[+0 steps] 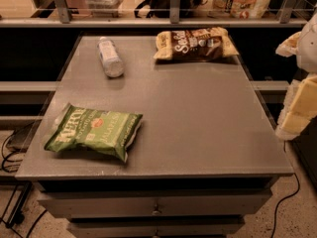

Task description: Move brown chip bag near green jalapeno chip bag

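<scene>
Brown chip bag (194, 44), crinkly, is sitting far from flat green jalapeno chip bag (94, 131); my gripper (298, 108) is hovering rightward, wide open.

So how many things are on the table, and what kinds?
Chip bags: 2, the brown bag and the green bag
Bottles: 1, the bottle, lying on its side
Total: 3 on the table
The gripper is off the table's right side, touching none of them.
</scene>
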Robot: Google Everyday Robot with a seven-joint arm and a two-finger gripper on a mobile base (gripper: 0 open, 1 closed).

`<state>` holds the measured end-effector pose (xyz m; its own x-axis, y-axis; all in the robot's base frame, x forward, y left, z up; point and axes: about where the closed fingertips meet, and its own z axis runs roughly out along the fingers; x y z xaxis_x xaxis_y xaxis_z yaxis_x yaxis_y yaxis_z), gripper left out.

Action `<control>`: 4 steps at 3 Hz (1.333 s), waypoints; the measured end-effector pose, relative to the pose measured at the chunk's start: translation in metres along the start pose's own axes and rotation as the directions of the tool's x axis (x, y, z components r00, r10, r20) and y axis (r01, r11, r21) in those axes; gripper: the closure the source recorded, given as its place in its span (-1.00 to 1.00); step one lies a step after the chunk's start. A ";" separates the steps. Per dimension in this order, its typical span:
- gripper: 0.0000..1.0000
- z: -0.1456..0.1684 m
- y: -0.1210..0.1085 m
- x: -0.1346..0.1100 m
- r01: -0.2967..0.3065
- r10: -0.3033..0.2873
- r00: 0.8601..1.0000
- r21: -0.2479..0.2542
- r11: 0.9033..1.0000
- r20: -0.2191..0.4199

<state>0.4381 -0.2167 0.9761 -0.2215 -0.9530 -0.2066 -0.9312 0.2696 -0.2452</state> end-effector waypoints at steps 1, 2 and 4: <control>-1.00 0.000 0.000 0.000 0.000 0.000 1.000 0.000 1.000 0.000; -1.00 0.000 -0.004 -0.003 0.005 -0.006 1.000 0.013 1.000 0.027; -1.00 0.015 -0.059 -0.022 -0.065 0.045 0.973 0.079 0.995 0.228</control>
<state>0.5028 -0.2094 0.9812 -0.1917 -0.8831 -0.4281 -0.8890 0.3411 -0.3056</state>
